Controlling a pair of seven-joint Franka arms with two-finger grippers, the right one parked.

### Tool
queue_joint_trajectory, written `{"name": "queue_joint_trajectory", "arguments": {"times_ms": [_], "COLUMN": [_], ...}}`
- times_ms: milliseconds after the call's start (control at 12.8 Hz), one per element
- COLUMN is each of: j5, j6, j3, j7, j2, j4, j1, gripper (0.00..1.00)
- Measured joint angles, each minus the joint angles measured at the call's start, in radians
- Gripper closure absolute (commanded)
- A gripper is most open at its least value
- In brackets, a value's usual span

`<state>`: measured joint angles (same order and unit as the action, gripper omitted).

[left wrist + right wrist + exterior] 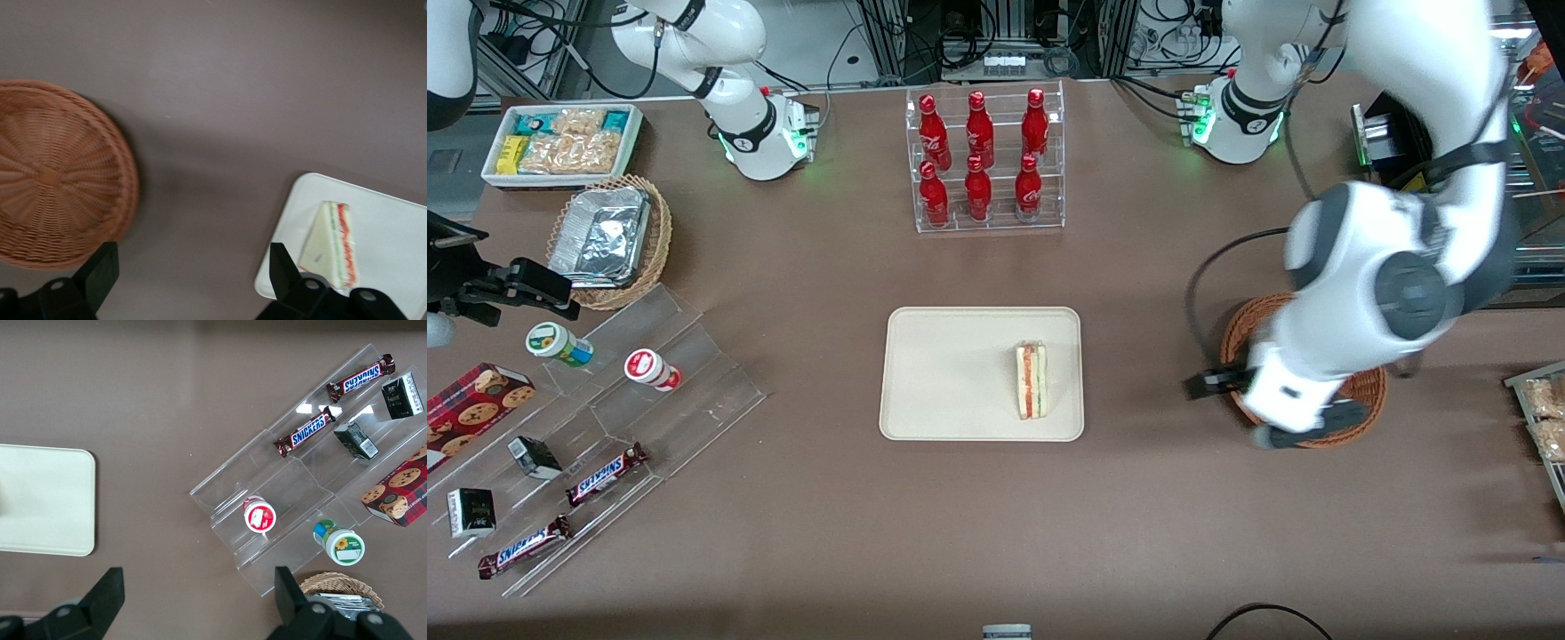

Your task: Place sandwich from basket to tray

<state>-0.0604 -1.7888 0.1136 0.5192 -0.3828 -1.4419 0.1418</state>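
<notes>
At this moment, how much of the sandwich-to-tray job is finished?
Done: the sandwich lies on the tray, and the basket is empty. In hand: nothing; the gripper hangs open, its jaws apart, over the table between basket and tray. Left: nothing visible.

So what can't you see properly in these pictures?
- Front view: the arm covers most of the basket and the claw.
- Left wrist view: the claw is open with nothing in it, but its base is cut off by the edge; so are part of the basket and the tray.
- The sandwich lies on the tray; its filling shows only as red and green stripes, too small to name.
</notes>
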Motion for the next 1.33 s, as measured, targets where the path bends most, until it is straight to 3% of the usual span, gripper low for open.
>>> {"name": "queue_joint_trajectory", "arguments": {"times_ms": [313,548,861,1330], "j5": [0.072,0.075,0.075,0.075], "j6": [-0.007,0.051,0.175,0.265], "j3": [0.0,-0.002,-0.016,-0.009], "j7": [-0.127,-0.261,-0.371,-0.377], "j2": [0.182,0.328,0.436,0.436], "j4": [-0.194,-0.288,-0.266,-0.196], "j1": [-0.053,-0.116,-0.136,-0.133], "gripper": [0.0,0.0,0.0,0.0]}}
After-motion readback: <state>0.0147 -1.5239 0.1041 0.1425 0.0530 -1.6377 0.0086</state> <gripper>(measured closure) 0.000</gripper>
